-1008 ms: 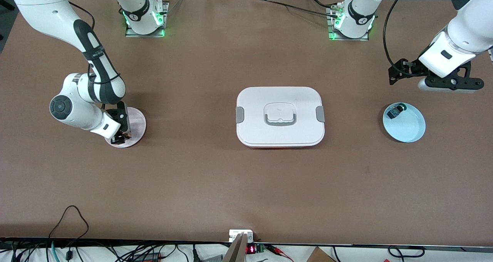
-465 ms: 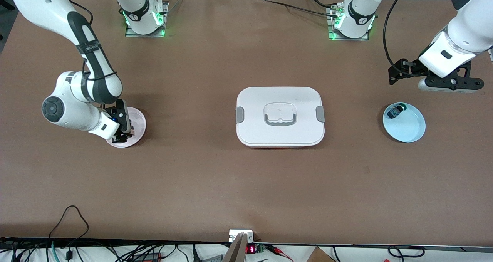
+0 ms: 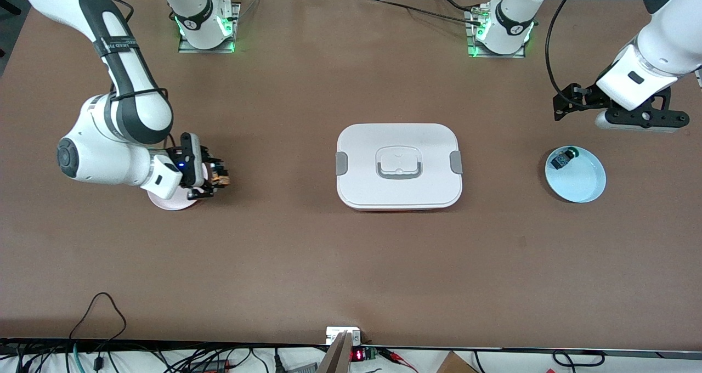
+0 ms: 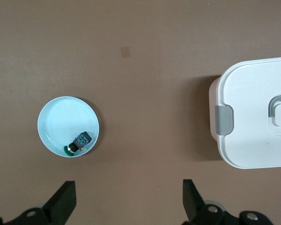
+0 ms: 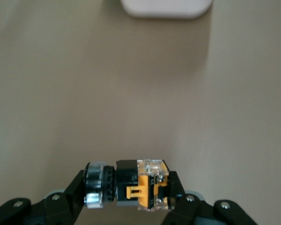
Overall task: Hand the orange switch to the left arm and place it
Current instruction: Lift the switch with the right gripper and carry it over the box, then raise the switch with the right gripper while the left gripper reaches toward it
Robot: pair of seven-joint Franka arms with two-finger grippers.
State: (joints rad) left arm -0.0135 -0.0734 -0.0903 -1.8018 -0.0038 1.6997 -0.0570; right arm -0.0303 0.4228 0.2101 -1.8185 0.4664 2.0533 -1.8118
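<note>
Right end effector [image 3: 216,176], frame centre-left, pinching tiny orange-bodied switch [image 5: 143,189] above pink plate [image 3: 167,202]. Left end effector [image 4: 126,206] spread, waiting. Handover best routed around large white lidded box [image 3: 399,165].

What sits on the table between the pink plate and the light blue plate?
The large white lidded box, seen in the front view, between the pink plate and light blue plate.

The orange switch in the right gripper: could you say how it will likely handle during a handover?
The orange switch looks rigid and light, pinched end to end by the right gripper. Its round cap could roll if set down. The clear casing seems smooth, so possibly slippery.
</note>
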